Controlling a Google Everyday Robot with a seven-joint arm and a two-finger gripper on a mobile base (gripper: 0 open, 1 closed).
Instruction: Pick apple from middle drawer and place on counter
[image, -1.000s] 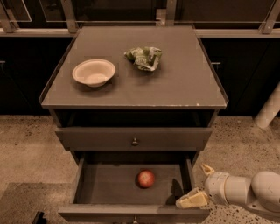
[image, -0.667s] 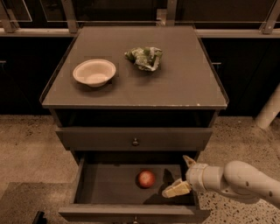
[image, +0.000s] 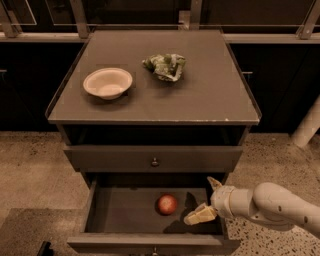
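- Speckled stone floor (image: 30, 170) lies all around a grey cabinet, and dark cupboards stand behind it.
- On top is the counter (image: 215, 100), flat and wide. A pale bowl (image: 107, 82) sits on its left side and a crinkly green-and-white packet (image: 165, 66) sits near the back. The front right part is bare, so I think there is room for the apple there.
- Under the counter, one drawer (image: 152, 158) with a small knob is pushed shut.
- Below that, the middle drawer (image: 125, 217) is pulled out toward me, so I can reach in from above.
- The apple (image: 167, 204) is small, round and red. It rests on the drawer floor, near the middle, with nothing else beside it.
- My gripper (image: 206, 200) comes in from the right on my white arm (image: 280, 207). It hangs over the right part of the drawer, just beside the apple but not touching it.
- Its two fingers are spread wide and hold nothing. I keep them wide so they can go around the apple.
- I think the next move is to slide left and down, then squeeze gently. A round apple can roll away if I bump it.
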